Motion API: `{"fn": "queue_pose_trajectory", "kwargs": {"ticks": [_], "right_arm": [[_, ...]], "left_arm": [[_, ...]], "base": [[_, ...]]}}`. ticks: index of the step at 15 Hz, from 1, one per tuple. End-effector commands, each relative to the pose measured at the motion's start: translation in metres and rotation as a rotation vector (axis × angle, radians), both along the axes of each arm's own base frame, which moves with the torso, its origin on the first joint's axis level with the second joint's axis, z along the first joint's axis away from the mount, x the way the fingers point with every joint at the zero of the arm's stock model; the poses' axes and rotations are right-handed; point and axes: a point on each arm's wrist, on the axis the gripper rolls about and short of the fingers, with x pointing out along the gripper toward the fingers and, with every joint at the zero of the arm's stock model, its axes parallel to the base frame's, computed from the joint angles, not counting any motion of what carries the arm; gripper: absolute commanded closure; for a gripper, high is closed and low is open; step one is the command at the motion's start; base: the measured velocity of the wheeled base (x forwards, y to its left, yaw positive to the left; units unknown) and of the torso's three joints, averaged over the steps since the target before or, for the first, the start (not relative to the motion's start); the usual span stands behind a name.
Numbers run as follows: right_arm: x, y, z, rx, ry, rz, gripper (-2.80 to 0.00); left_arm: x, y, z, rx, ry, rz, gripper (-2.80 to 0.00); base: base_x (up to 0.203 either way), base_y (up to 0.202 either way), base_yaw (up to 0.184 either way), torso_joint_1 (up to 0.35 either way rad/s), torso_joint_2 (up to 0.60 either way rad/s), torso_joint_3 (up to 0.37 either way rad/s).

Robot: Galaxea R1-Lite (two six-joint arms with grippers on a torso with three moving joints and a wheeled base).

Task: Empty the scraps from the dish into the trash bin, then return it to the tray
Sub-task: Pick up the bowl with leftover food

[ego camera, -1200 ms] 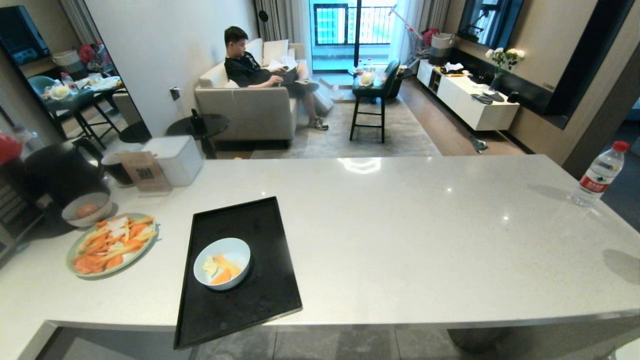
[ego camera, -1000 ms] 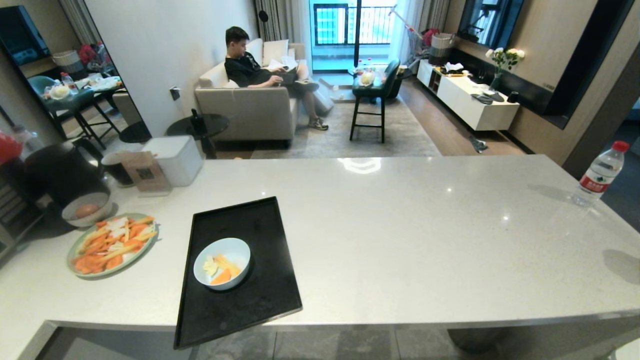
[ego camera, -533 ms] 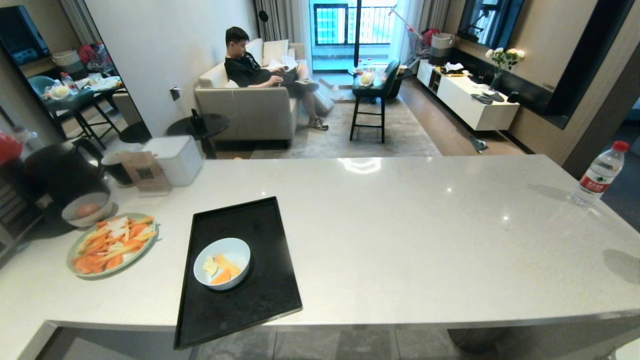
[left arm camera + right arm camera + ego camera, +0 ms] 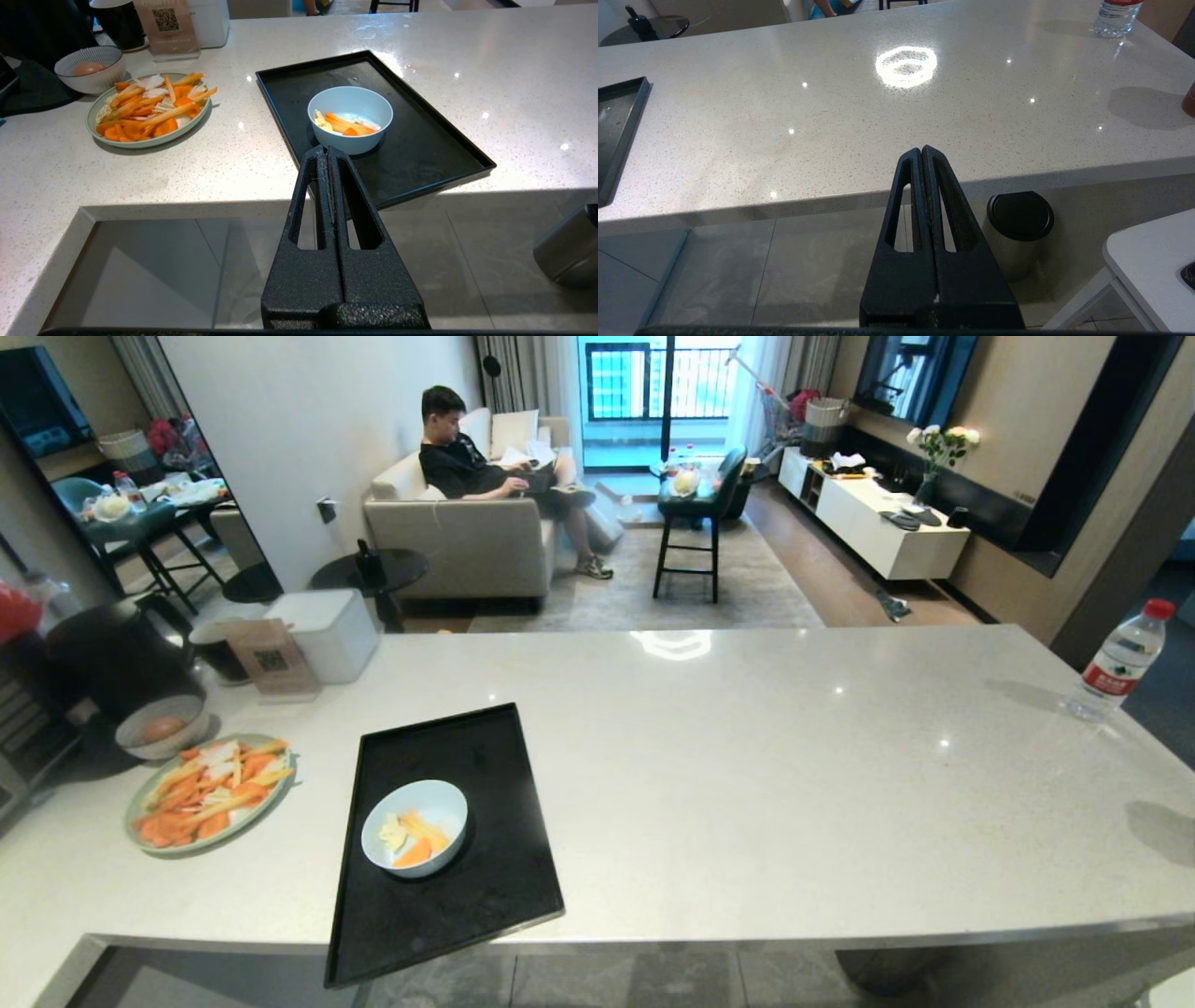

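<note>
Dish with scraps sits on the tray; both grippers are pressed shut and hold nothing.

On the pale counter (image 4: pixel 747 765), to the left of the black tray (image 4: pixel 485 896), lie a greenish plate of carrot sticks (image 4: pixel 210 791) and a grey-white bowl (image 4: pixel 161 725); a white box (image 4: pixel 322 630) and a water bottle (image 4: pixel 1118 663) stand further away, and a person (image 4: pixel 485 467) sits on the sofa behind. The dish (image 4: pixel 414 827), white inside and pale blue outside, stands upright on the tray's near half and holds the scraps (image 4: pixel 411 838), orange and pale bits. The tray's near corner hangs over the counter edge. The left gripper (image 4: pixel 326 151) is before this corner, above the counter level. The right gripper (image 4: pixel 921 151) is off the counter edge, near a dark-lidded metal bin (image 4: pixel 1015 228) on the floor. Whether that bin has a bag I cannot tell.
</note>
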Motion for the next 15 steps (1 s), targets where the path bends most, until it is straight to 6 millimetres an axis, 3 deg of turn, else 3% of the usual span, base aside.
{"fn": "queue_pose_trajectory", "kwargs": {"ticks": [1,4,8,12,15], "right_arm": [[0.000,0.000,0.000,0.001,-0.001,0.000,0.00],[0.000,0.000,0.000,0.001,-0.002,0.000,0.00],[0.000,0.000,0.000,0.001,0.000,0.000,0.00],[0.000,0.000,0.000,0.001,0.000,0.000,0.00],[0.000,0.000,0.000,0.001,0.000,0.000,0.00]], "left_arm": [[0.000,0.000,-0.001,0.014,0.012,-0.002,0.00],[-0.004,0.000,0.011,0.039,0.021,-0.019,0.00],[0.012,-0.001,0.055,0.038,0.190,-0.088,0.00],[0.067,-0.005,0.097,0.044,0.413,-0.167,0.00],[0.124,-0.013,0.108,0.051,0.589,-0.196,0.00]], "base": [[0.000,0.000,0.000,0.000,0.00,0.000],[0.000,0.000,0.000,0.000,0.00,0.000],[0.000,0.000,0.000,0.000,0.00,0.000],[0.000,0.000,0.000,0.000,0.00,0.000],[0.000,0.000,0.000,0.000,0.00,0.000]]}}
